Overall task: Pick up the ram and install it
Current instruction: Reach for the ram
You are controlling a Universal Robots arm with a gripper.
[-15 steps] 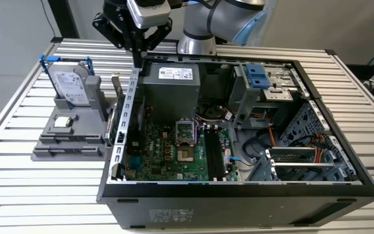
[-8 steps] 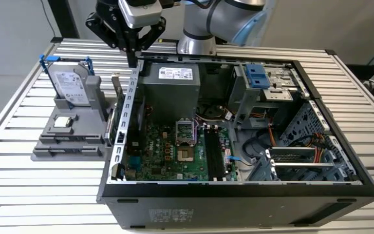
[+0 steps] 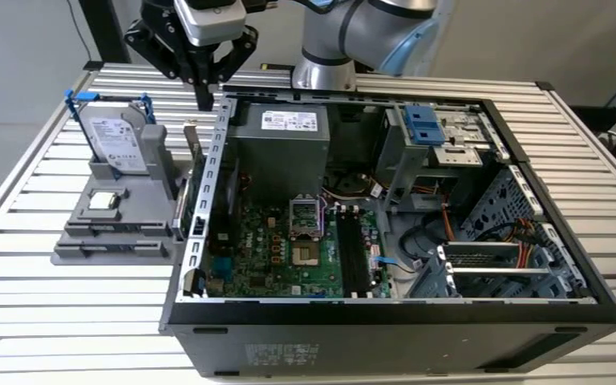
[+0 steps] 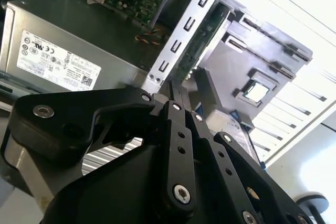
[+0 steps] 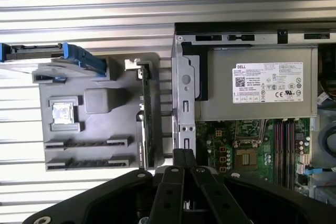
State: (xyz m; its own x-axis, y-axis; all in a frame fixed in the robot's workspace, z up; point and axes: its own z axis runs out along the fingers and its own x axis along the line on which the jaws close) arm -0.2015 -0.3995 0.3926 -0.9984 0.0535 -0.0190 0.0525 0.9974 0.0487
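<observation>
The black pincer (image 3: 205, 101) hangs pinched shut on nothing near a corner of the open metal case (image 3: 394, 314). One thin green expansion card stands on edge in a matte grey plastic holder (image 5: 105, 129), just beside the case wall. The holder also carries one boxy silver hard drive (image 3: 115, 140) and one square chip (image 5: 63, 114).

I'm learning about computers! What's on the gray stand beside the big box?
A silver hard drive in a blue frame, a small square chip, and the green expansion card standing on edge nearest the case. Whatever lies under the hard drive is covered.
</observation>
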